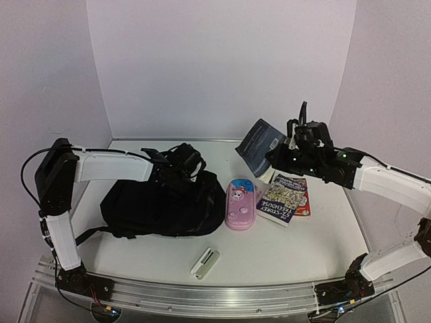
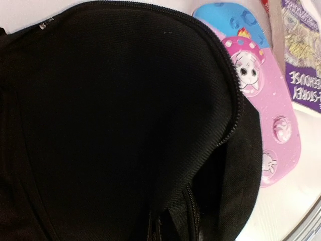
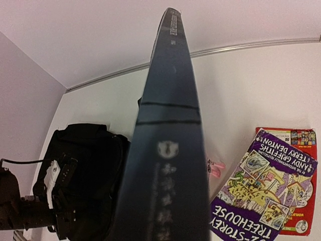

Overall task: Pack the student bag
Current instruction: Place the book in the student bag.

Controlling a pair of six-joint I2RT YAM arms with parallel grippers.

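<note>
Both closed: left jaws at the student bag (image 1: pixel 161 208), right jaws clamping a dark book (image 1: pixel 258 147).

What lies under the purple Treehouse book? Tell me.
A red book lies under the purple Treehouse book, only its edges showing. The rest of its cover is hidden; anything further beneath cannot be seen.

The left hand (image 1: pixel 180 169) seems buried in the student bag (image 1: pixel 155 210), fingertips hidden.
</note>
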